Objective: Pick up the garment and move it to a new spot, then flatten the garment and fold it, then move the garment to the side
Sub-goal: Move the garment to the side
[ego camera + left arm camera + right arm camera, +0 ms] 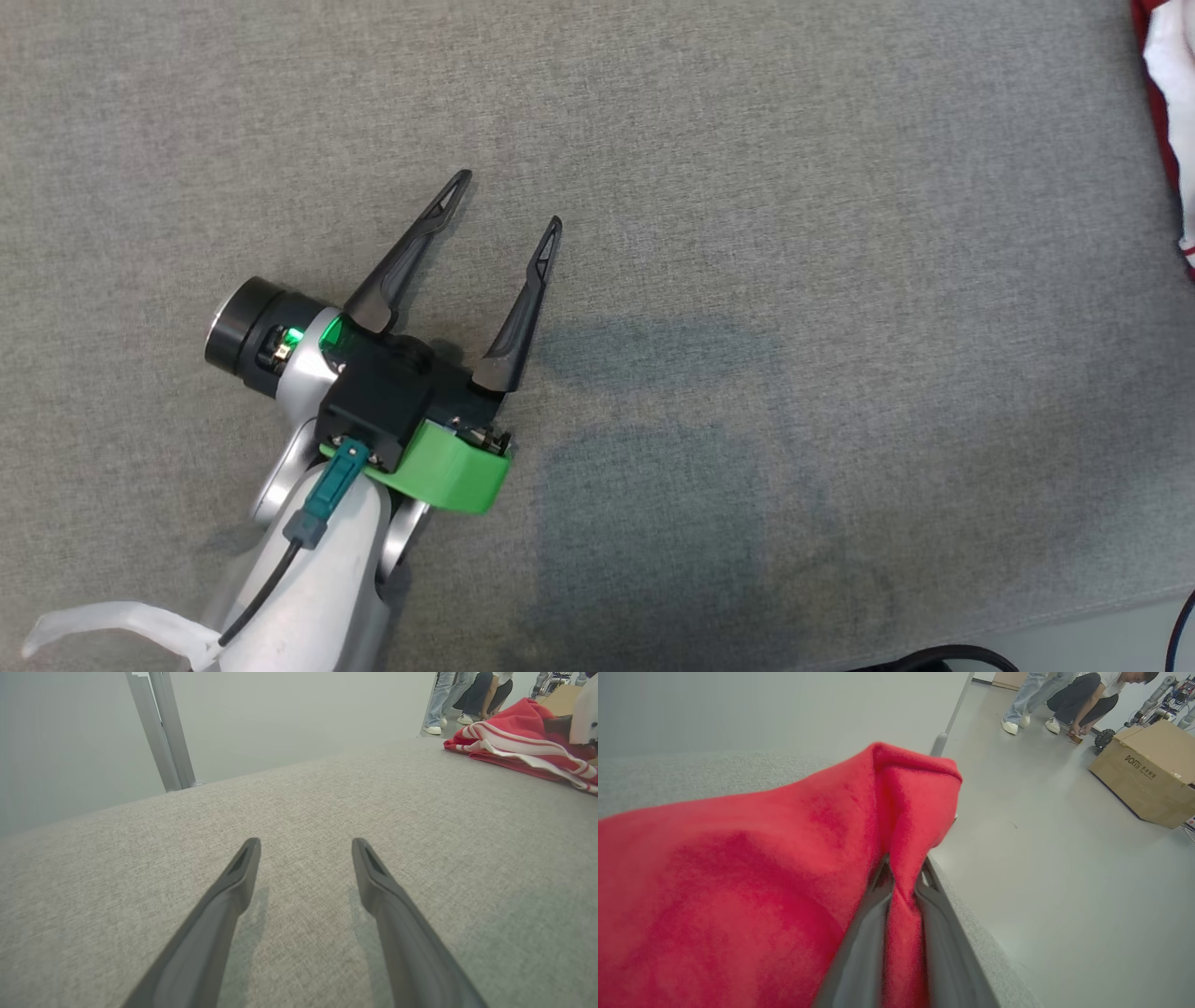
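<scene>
Gripping a fold of the red garment (738, 882) between its fingers, your right gripper (903, 868) sits at the bench's (747, 187) right edge. Your left gripper (509, 201) hovers spread and empty over the bench's middle, well apart from the cloth; the right arm is nearer.
</scene>
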Controlling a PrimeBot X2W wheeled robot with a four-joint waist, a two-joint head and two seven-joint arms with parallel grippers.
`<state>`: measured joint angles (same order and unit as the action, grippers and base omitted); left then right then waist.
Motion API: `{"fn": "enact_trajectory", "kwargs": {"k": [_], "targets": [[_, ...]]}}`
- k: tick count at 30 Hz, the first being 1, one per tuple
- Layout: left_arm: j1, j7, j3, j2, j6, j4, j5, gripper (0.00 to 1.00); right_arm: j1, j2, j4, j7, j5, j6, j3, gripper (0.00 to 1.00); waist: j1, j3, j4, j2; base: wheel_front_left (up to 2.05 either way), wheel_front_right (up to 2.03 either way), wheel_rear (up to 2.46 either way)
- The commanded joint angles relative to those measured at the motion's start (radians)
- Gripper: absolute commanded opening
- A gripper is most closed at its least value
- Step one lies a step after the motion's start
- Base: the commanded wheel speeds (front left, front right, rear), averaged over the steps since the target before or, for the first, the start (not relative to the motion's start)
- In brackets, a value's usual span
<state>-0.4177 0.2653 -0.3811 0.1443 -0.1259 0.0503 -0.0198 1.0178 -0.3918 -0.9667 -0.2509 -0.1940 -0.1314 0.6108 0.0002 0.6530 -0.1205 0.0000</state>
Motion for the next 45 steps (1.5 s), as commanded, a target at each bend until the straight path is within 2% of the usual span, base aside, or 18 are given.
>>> {"fn": "enact_trajectory", "kwargs": {"k": [1,7,12,18,28,32,45], "targets": [[0.012,-0.002,0.009,0.011,0.004,0.015,0.0,1.0,-0.003,0.001,-0.002,-0.001,-0.023,0.002,0.021,1.0,-0.0002,0.029,0.033,0.0,0.0,0.0,0.0],[0.014,-0.003,0.013,0.002,0.004,0.018,0.0,1.0,-0.001,0.048,0.034,-0.014,-0.119,0.002,0.095,1.0,-0.0002,0.002,0.035,0.0,0.0,0.0,0.0],[0.035,-0.002,0.021,-0.015,0.009,0.021,-0.01,1.0,-0.051,0.09,0.14,-0.014,-0.12,0.002,0.06,1.0,-0.0002,-0.06,0.048,0.0,0.0,0.0,0.0],[0.078,-0.002,0.053,-0.036,0.017,0.038,-0.029,1.0,-0.163,0.15,0.253,-0.014,-0.062,0.002,-0.044,1.0,-0.0002,-0.165,0.073,0.0,0.0,0.0,0.0],[0.18,-0.002,0.138,-0.062,0.034,0.08,-0.044,1.0,-0.411,0.236,0.393,-0.014,0.144,0.002,-0.265,1.0,-0.0002,-0.331,0.136,0.0,0.0,0.0,0.0],[0.22,-0.002,0.176,-0.068,0.039,0.108,-0.05,1.0,-0.507,0.251,0.427,-0.014,0.201,0.002,-0.349,1.0,-0.0002,-0.38,0.16,0.0,0.0,0.0,0.0],[0.321,-0.002,0.263,-0.083,0.048,0.194,-0.051,1.0,-0.724,0.305,0.486,-0.014,0.283,0.002,-0.481,1.0,-0.0002,-0.517,0.201,0.0,0.0,0.0,0.0]]}}
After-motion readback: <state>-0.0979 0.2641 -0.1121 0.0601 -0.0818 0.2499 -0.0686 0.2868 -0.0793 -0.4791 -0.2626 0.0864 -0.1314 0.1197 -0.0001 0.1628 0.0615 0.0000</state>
